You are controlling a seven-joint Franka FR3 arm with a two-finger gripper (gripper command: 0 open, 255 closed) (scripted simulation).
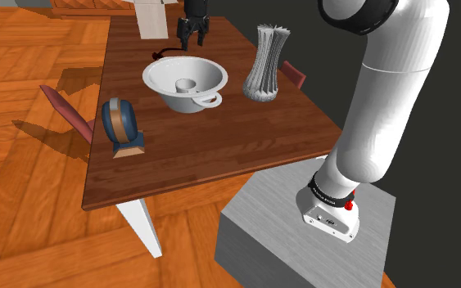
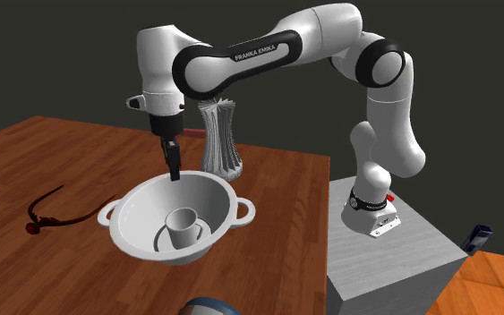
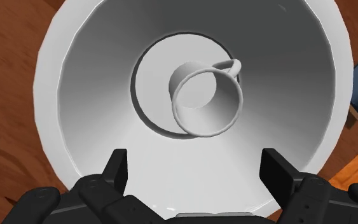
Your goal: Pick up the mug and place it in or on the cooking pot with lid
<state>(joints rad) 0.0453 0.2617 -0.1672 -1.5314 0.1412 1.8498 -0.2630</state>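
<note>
The white mug [image 3: 204,102] stood upright inside the white cooking pot [image 3: 82,83]. The gripper [image 3: 195,160] hung above it, fingers wide apart, holding nothing. Withdrawal was best made vertically, clear of the rim.

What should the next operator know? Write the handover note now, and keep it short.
Gripper: open, holding nothing, poised above the white pot and looking down into it.
Mug: white, upright on the pot's bottom, handle free, fingers clear of it.
Done: the mug sits inside the pot, released.
Left: probably only lifting the arm clear of the pot. Nothing else seems to need moving.
</note>
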